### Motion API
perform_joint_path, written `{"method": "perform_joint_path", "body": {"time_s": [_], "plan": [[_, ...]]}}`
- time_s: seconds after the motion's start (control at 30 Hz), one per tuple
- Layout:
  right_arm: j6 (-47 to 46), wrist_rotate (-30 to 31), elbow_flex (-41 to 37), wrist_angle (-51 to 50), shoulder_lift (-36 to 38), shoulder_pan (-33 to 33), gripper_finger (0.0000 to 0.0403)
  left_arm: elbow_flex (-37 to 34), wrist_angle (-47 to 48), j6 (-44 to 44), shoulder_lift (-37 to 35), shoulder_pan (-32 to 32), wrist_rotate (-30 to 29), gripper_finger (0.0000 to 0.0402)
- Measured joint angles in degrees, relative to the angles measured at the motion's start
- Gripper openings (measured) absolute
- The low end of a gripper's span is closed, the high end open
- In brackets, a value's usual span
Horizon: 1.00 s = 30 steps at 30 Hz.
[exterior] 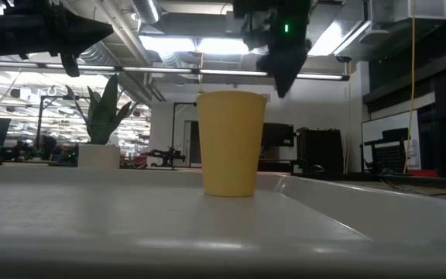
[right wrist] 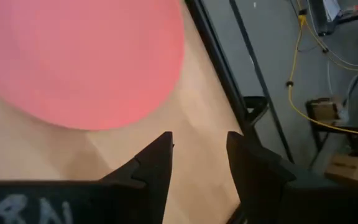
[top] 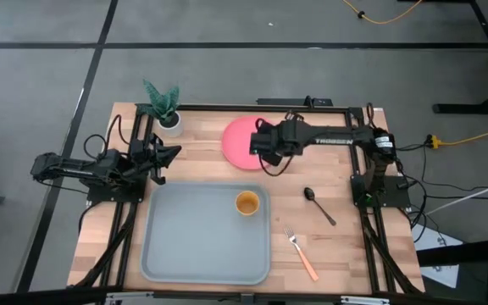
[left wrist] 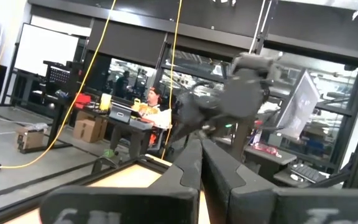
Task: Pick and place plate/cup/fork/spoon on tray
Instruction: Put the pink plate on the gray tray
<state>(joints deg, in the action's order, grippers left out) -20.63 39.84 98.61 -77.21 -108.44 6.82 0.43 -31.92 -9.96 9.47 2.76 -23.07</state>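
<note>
- At the left edge of the surface (top: pixel 202 157) we have the left gripper (top: pixel 169 155) parked beside the white pot with the green plant (top: pixel 164 105), above the tray's far left corner. In its own wrist view the fingers (left wrist: pixel 188 171) lie pressed together, clenched on nothing. The risk here is small, but a swing toward the plate would brush the plant.
- The tray (top: pixel 176 246) sits in the near middle of the surface with the cup (top: pixel 246 203) already upright in its far right corner. If we carry the plate in low across that corner, its rim could tip the cup.
- The plate (top: pixel 240 142) lies flat on the surface beyond the tray, and the right gripper (top: pixel 263 146) hovers over its right edge with its fingers (right wrist: pixel 154 165) released and spread; the wrist view shows them past the rim, over bare wood. We judge the flat plate hard to pinch: the fingers could close on nothing, or press the rim and push the plate along the surface.
- The spoon (top: pixel 318 204) and the fork (top: pixel 300 253) lie apart on the wood to the right of the tray, still to be moved. Both are slim and low, so our fingers could slip off them or knock them askew.
</note>
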Motion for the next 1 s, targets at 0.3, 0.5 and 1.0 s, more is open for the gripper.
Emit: {"method": "perform_joint_path", "body": {"time_s": [0.3, 0.5, 1.0], "plan": [[13.9, -6.6, -12.0, 4.8, -0.1, 4.3, 0.0157, 0.0, 0.0, 0.0, 0.0, 0.0, 0.0, 0.0000], [26.1, -16.9, -17.7, 14.0, -0.1, 0.3, 0.0157, 0.0, 0.0, 0.1, 0.0, 0.0, 0.0, 0.0000], [43.7, -19.8, -29.1, 36.7, -0.1, -2.1, 0.0157, 0.0, 0.0, 1.6, 0.0, 0.0, 0.0, 0.0000]]}}
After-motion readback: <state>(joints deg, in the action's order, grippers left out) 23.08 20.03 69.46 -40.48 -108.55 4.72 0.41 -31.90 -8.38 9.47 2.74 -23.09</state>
